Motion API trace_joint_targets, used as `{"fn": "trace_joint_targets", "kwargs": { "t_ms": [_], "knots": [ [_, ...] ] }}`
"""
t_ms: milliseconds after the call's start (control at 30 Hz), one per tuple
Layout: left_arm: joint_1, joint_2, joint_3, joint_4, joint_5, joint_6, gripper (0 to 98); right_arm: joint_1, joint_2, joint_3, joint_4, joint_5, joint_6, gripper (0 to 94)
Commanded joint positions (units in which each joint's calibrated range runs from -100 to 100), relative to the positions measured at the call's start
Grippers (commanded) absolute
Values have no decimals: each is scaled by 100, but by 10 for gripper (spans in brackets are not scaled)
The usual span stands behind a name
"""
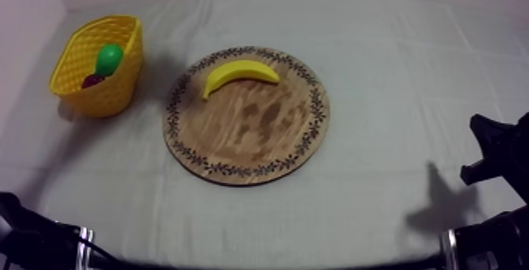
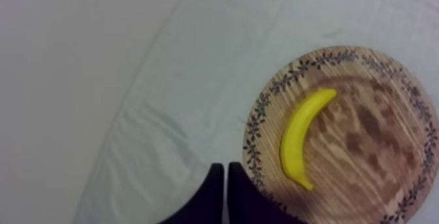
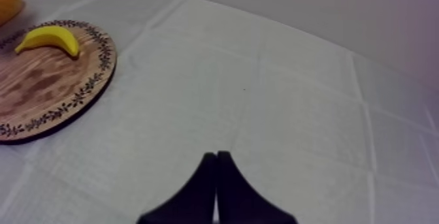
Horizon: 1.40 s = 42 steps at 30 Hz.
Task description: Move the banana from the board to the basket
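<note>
A yellow banana lies on the far part of the round wooden board, which sits mid-table. The yellow basket stands at the far left, apart from the board. My left gripper is shut on nothing, its fingers a narrow wedge over the cloth just short of the board's rim, with the banana a little beyond. My right gripper is also shut and empty, over bare cloth far from the board and the banana.
Inside the basket lie a green pear and a dark reddish fruit that I cannot identify. My left arm is at the near left and my right arm at the right edge. Bare cloth surrounds the board.
</note>
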Motion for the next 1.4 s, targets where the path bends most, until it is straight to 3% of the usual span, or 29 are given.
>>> {"fn": "trace_joint_targets", "kwargs": {
  "t_ms": [0,67,233,400,800,1367],
  "knots": [
    [-4,1,79,32,-3,-120,21,0,0,-3,0,2,1,3],
    [-8,-7,158,40,3,-134,111,0,0,-3,0,2,1,3],
    [-31,-22,260,53,153,-62,454,0,0,-3,0,2,1,3],
    [-20,-19,268,68,386,-44,611,0,0,-3,0,2,1,3],
    [-31,37,356,1,913,-219,709,0,0,-3,0,2,1,3],
    [-7,106,626,36,985,-294,699,0,0,-3,0,2,1,3]
  ]
}}
